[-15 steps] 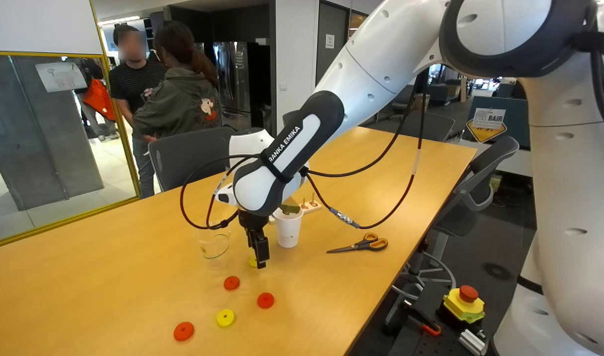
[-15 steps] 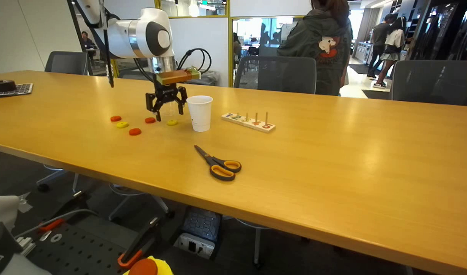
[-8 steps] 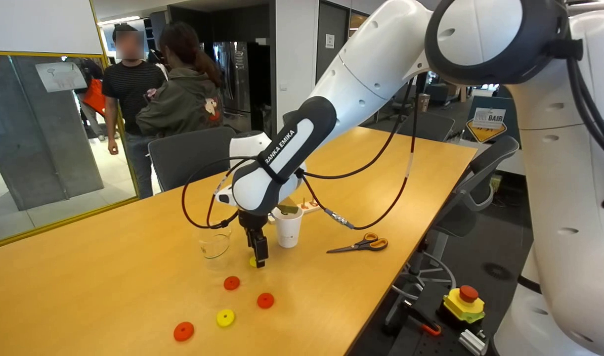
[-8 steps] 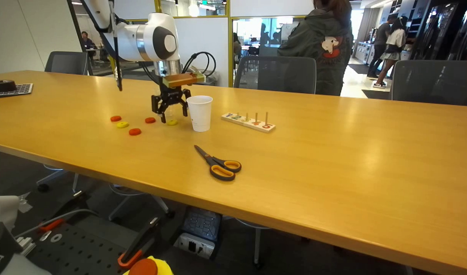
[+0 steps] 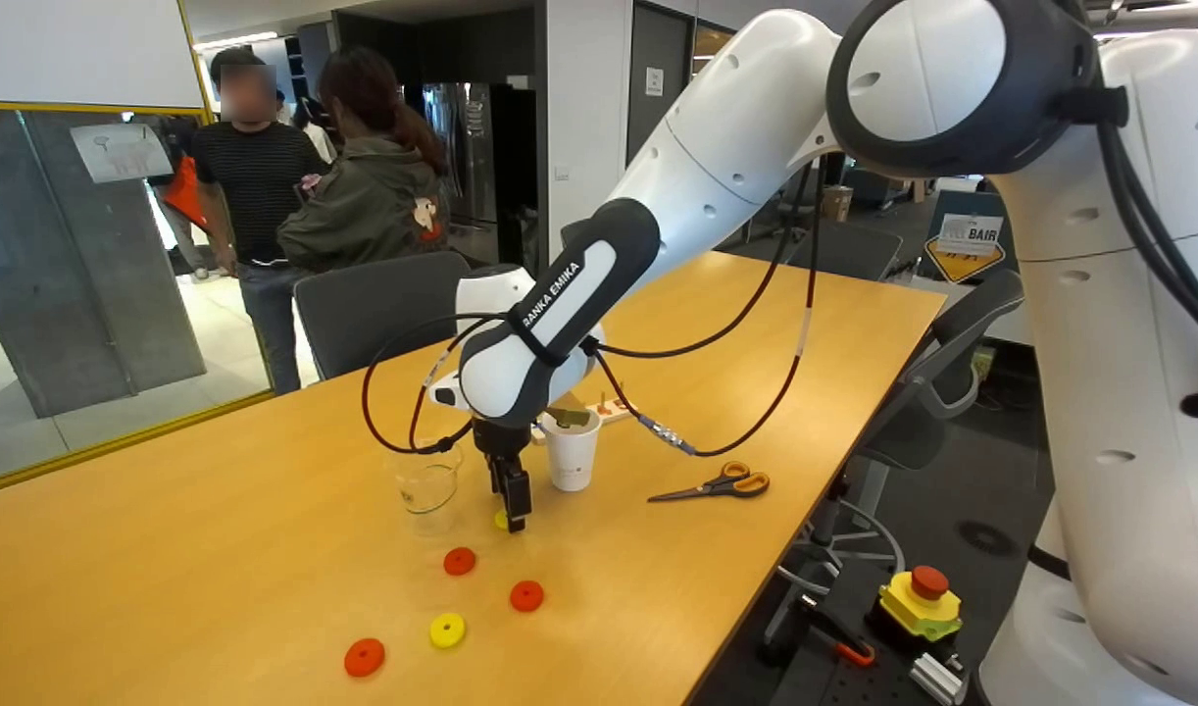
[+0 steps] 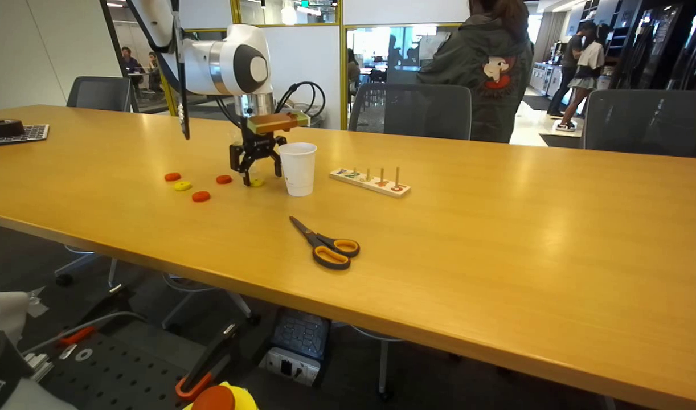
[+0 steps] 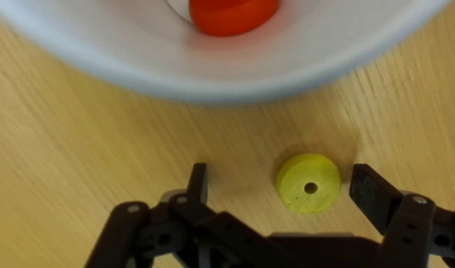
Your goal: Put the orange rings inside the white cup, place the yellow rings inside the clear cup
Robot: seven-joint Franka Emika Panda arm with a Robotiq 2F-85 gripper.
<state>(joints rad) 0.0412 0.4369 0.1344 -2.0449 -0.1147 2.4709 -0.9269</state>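
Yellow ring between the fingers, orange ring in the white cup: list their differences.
Colour: the yellow ring is yellow; the orange ring is red-orange.
Place: the yellow ring lies on the table; the orange ring is inside the white cup.
Wrist view: the yellow ring shows whole, hole included; the orange ring is cut off at the top.
Shared: neither is held by the fingers.
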